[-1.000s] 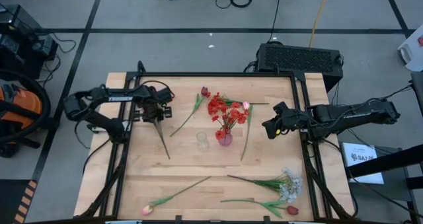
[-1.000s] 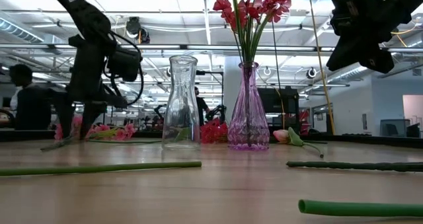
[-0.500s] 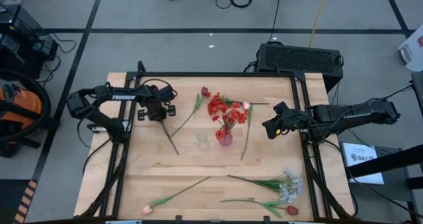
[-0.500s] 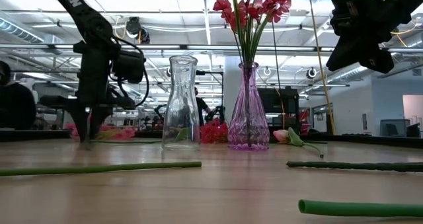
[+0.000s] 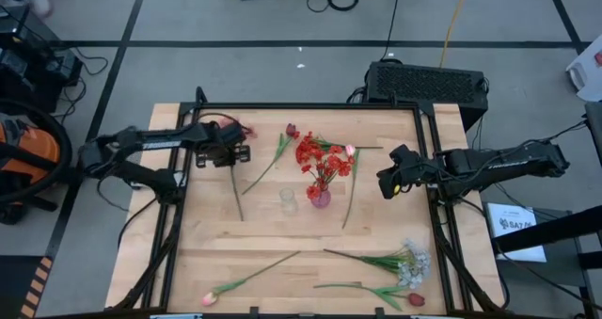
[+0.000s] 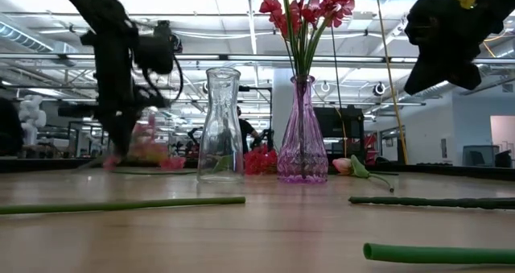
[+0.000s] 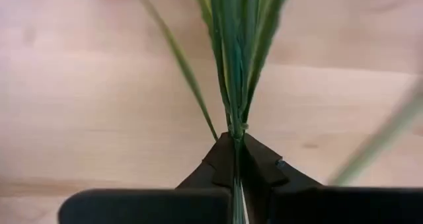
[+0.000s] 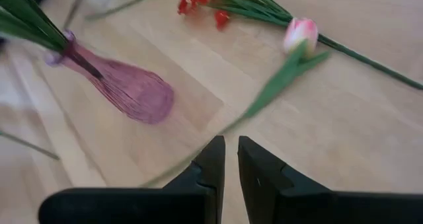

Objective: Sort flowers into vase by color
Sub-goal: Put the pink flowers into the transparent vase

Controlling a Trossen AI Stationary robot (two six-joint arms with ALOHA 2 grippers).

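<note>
Table [image 5: 282, 234]: pale wood planks, smooth satin finish, black metal frame round the edge. Purple vase [image 6: 302, 132]: tinted glass, glossy, ribbed texture. Clear vase [image 6: 220, 126]: plain glass, shiny. Flower stems [image 7: 236, 45]: smooth green plastic; red blooms [image 5: 320, 156] look like matt fabric. Left gripper [image 7: 235, 168] and right gripper [image 8: 230, 164]: matt black plastic fingers.

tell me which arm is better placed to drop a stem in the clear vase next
Left. The left gripper is already shut on a pink spray, with the clear vase nearby. The right gripper holds nothing, beside the purple vase.
</note>
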